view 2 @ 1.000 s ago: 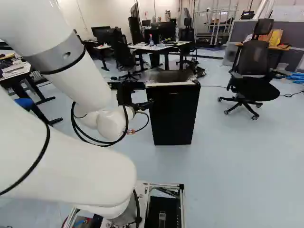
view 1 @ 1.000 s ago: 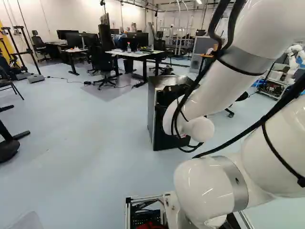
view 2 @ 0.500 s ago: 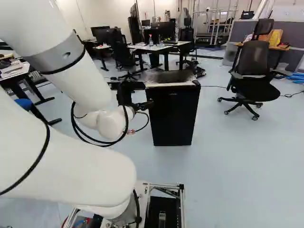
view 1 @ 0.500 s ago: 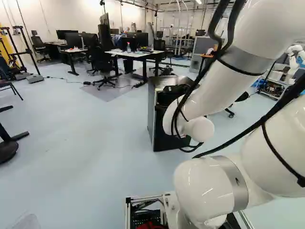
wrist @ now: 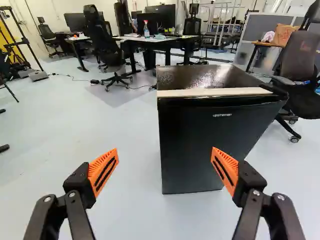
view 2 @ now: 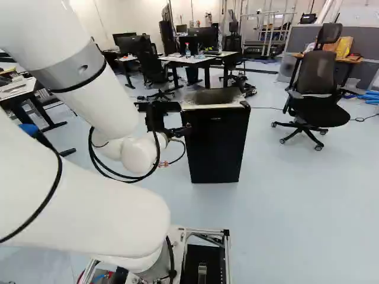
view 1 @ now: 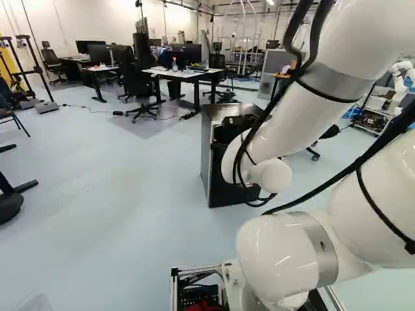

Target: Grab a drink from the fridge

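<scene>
While the fridge [wrist: 200, 145] stands upright on the floor [view 2: 278, 207], door shut, the fingers [view 2: 179, 131] are on its near side, spread wide w/ nothing held; orange pads [wrist: 101, 170] well apart. R finger lines up w/ fridge's black front, L one w/ floor to fridge's L. Drink = task's thing; fridge is ahead of fingers, contents hidden behind its door. Pale strip [wrist: 215, 92] runs along fridge's top front edge; its top is dark & shiny. White arm [view 2: 106, 100] reaches toward fridge from near side, black cables looped by wrist. Beyond fridge: bench [view 2: 204, 59] w/ bottle [view 2: 188, 51], red top, plus monitors behind. Black office chair [view 2: 317, 77] is to fridge's R in R base view, on wheels. Behind that, also R of fridge: small wood-top table [wrist: 265, 44] w/ a brown bag [wrist: 284, 35]. Thin cable [view 2: 269, 108] lies on floor btwn fridge & chair. Another robot [view 1: 401, 68], white, is far off beyond fridge, to its R.
</scene>
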